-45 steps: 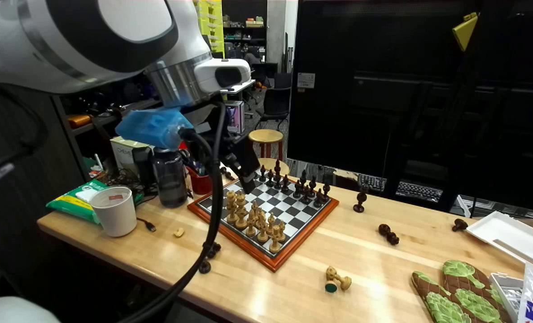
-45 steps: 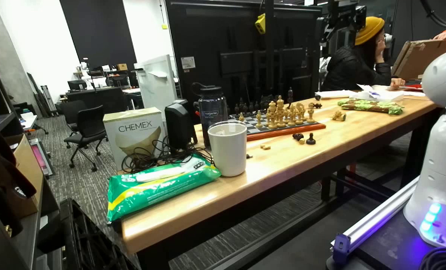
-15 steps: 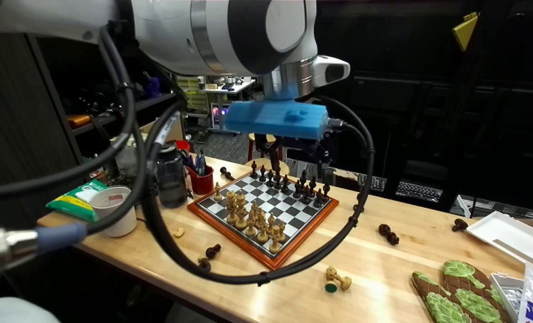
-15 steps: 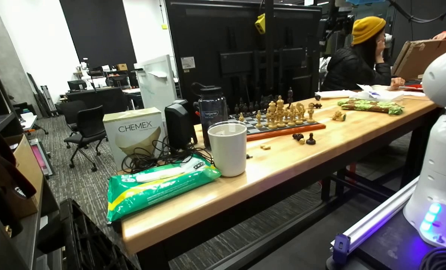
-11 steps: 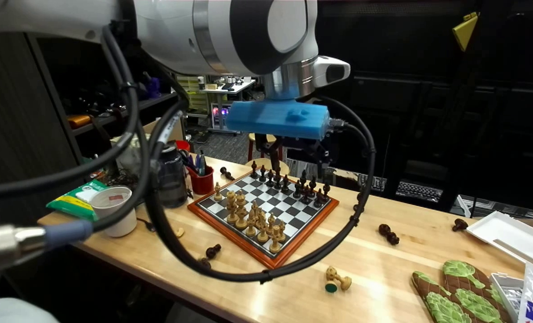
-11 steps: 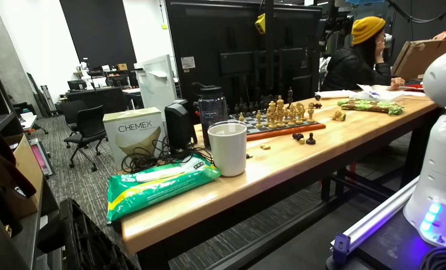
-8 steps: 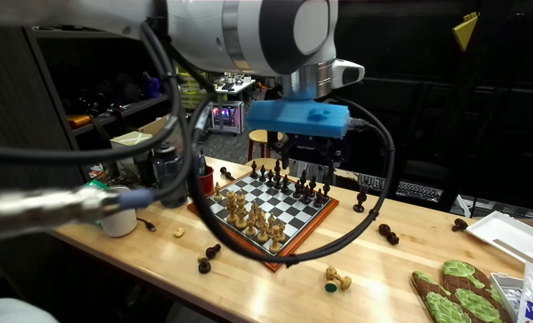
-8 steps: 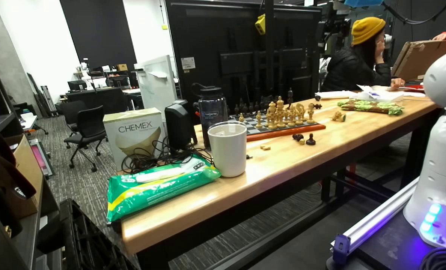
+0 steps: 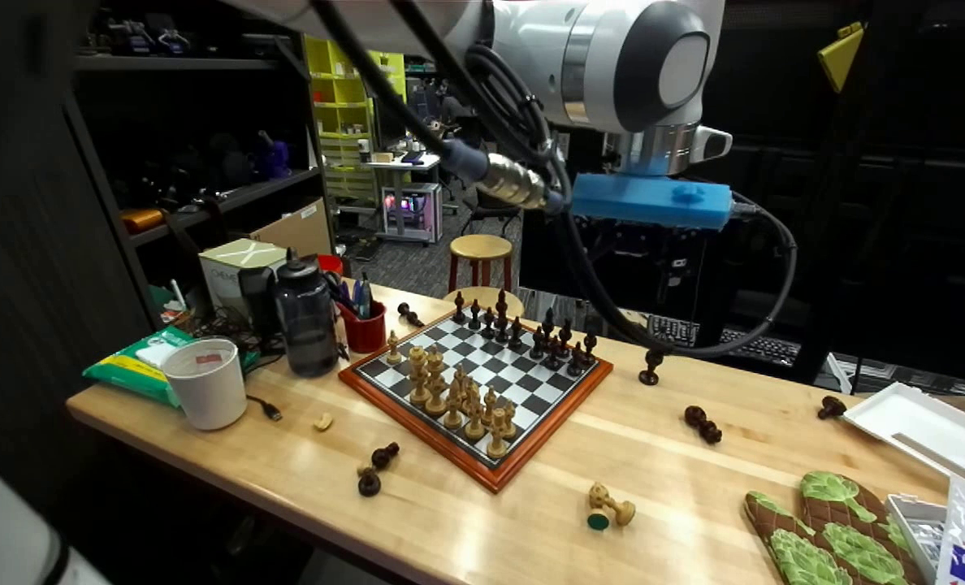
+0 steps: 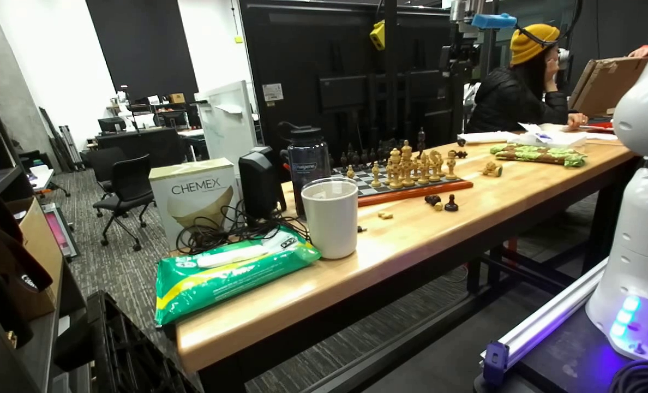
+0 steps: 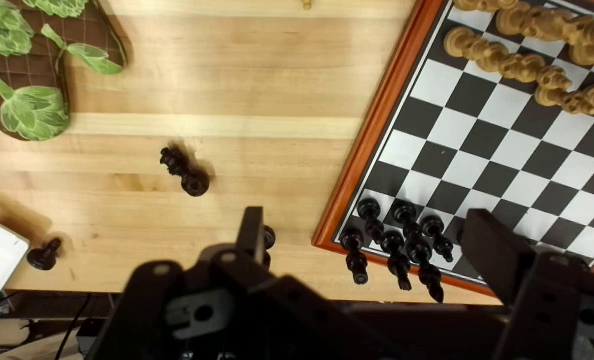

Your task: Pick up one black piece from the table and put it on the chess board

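Observation:
The chess board (image 9: 547,421) has a reddish-brown rim and lies on the table; it also shows in an exterior view (image 10: 417,193) and the wrist view (image 11: 372,130). Tan and black pieces stand on it. Several black pieces are loose on the table: one upright (image 9: 649,372), one lying (image 9: 703,424), one by the white tray (image 9: 832,407) and a pair near the front edge (image 9: 369,482). In the wrist view one lies left of the board (image 11: 184,171); another (image 11: 269,237) is partly hidden by the left finger. My gripper (image 11: 368,225) is open and empty, high above the table's back edge.
A white cup (image 9: 206,386), a dark bottle (image 9: 305,325) and a red pen cup (image 9: 365,327) stand on the table. Tan pieces (image 9: 610,505) lie near the front. A leafy mitt (image 9: 836,532) and a white tray (image 9: 929,439) are at the right. Dark panels rise behind.
In an exterior view the arm and gripper have swung right, from over the board's left side to past its back right corner. The gripper has also turned. The pieces have not moved.

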### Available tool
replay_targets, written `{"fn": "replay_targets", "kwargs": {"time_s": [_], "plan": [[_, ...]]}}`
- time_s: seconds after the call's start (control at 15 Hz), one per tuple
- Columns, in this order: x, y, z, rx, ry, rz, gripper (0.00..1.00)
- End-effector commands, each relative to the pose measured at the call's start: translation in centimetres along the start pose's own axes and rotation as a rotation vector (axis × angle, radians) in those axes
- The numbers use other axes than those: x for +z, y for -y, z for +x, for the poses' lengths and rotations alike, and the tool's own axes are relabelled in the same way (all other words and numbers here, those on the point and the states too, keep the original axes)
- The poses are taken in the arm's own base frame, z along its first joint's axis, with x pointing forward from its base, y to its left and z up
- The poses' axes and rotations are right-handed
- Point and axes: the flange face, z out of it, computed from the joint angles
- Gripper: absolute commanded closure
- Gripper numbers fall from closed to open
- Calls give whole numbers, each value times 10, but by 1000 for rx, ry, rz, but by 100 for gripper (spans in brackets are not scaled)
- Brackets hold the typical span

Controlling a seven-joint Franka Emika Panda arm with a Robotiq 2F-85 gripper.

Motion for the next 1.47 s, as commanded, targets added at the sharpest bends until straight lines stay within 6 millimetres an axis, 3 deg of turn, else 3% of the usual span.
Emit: {"fn": "replay_targets", "kwargs": {"time_s": [0.0, 0.47, 0.6, 1.13, 1.4], "plan": [[2, -2, 9, -4, 8, -2, 0], [0, -4, 16, -6, 16, -6, 0], [9, -12, 24, -9, 30, 11, 0], [93, -47, 89, -85, 66, 106, 0], [110, -65, 117, -51, 82, 72, 0]]}}
